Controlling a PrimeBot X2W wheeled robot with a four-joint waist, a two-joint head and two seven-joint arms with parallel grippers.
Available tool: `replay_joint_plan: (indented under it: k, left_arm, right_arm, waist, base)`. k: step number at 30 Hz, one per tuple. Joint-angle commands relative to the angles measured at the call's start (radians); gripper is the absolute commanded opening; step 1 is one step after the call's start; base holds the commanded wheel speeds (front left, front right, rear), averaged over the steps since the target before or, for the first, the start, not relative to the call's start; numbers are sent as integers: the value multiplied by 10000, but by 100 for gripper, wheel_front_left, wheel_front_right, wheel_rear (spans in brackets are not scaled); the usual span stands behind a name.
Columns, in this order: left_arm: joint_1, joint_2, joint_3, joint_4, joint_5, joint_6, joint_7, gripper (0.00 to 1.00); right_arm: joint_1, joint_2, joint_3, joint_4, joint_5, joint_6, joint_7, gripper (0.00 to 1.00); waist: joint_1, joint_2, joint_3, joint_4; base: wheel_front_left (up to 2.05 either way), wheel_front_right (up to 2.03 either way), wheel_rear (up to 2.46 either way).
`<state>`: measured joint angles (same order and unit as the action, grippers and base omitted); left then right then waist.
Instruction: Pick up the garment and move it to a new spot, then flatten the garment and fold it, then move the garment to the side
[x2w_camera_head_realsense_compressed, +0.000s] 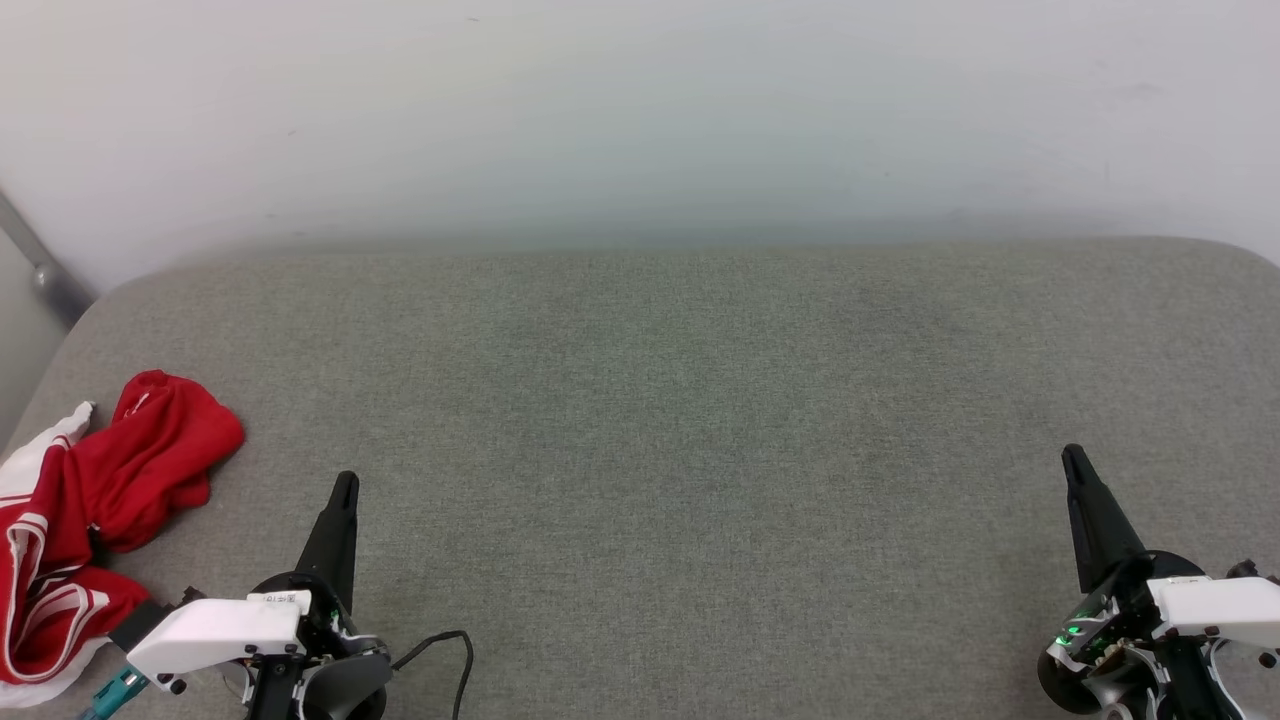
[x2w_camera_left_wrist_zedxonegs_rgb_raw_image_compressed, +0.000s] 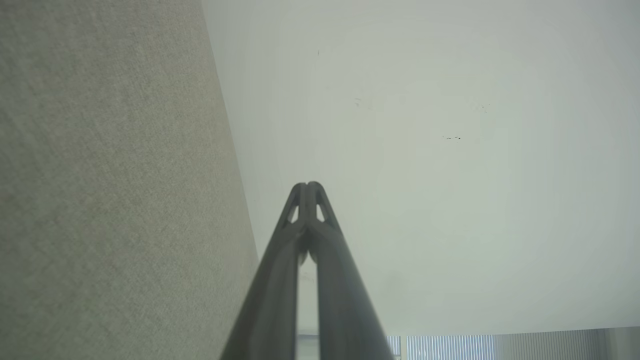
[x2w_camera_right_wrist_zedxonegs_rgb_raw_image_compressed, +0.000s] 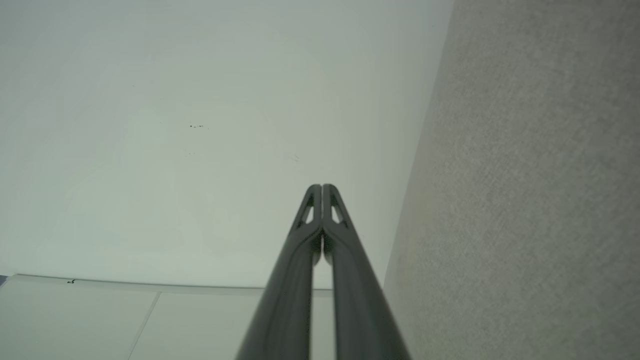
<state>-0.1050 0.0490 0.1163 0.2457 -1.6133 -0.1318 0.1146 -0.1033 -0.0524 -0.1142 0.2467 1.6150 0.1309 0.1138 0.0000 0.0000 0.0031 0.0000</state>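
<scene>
The garment (x2w_camera_head_realsense_compressed: 110, 490), red with white sleeves and striped trim, lies crumpled in a heap at the left edge of the grey padded surface (x2w_camera_head_realsense_compressed: 680, 420). My left gripper (x2w_camera_head_realsense_compressed: 344, 484) stands just to its right, apart from the cloth, fingers pressed together and holding nothing. Far across at the lower right, my right gripper (x2w_camera_head_realsense_compressed: 1073, 458) is likewise shut and empty. In the left wrist view the left gripper (x2w_camera_left_wrist_zedxonegs_rgb_raw_image_compressed: 307, 186) has its tips touching, pointed toward the white wall. The right gripper (x2w_camera_right_wrist_zedxonegs_rgb_raw_image_compressed: 321, 187) looks the same in the right wrist view.
A white wall (x2w_camera_head_realsense_compressed: 640, 110) rises behind the padded surface. A grey metal bar (x2w_camera_head_realsense_compressed: 40, 265) slants at the far left. A black cable (x2w_camera_head_realsense_compressed: 445, 645) loops beside my left wrist. The surface's rounded corners lie at back left and back right.
</scene>
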Motion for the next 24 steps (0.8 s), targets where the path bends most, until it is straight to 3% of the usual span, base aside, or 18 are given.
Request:
replay_joint_plan:
  k: [1, 24]
  left_arm:
    - [-80, -17, 16, 1, 12, -26, 18, 0]
    - [-80, -17, 14, 1, 10, -26, 16, 0]
  right_arm:
    - [-130, 36, -5, 12, -54, -3, 6, 0]
    - [-130, 37, 0, 12, -50, -3, 3, 0]
  waist:
    - [0, 0, 0, 0]
    - [0, 0, 0, 0]
  base:
    - [0, 0, 0]
    - [0, 0, 0]
